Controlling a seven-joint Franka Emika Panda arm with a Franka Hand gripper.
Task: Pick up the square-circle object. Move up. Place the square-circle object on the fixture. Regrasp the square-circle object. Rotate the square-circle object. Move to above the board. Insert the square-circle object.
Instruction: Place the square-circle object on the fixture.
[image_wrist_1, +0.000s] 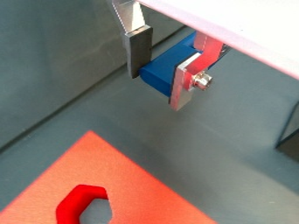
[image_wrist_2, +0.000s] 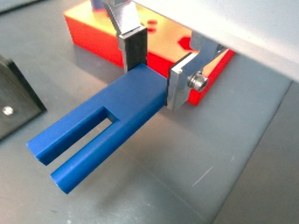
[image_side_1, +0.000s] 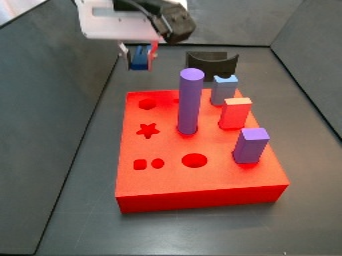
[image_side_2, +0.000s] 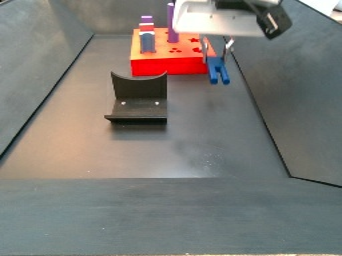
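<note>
Gripping the square-circle object (image_wrist_2: 100, 131) by its solid end, my jaws (image_wrist_2: 160, 72) are closed on it, one silver finger (image_wrist_2: 133, 44) on each flat side. The dark blue block's two parallel legs point away from the grip, with an open slot between them. In a side view the block (image_side_2: 217, 68) is held level, legs toward the camera, clear of the dark worktop (image_side_2: 201, 130), just beside the near edge of the red board (image_side_2: 164, 53). The fixture (image_side_2: 136, 98) stands apart on the worktop, nearer that camera. On the board (image_side_1: 201, 175) I see a tall purple cylinder (image_side_1: 190, 102) and other upright pegs, plus star and circle cut-outs. No writing or label is readable on any piece.
</note>
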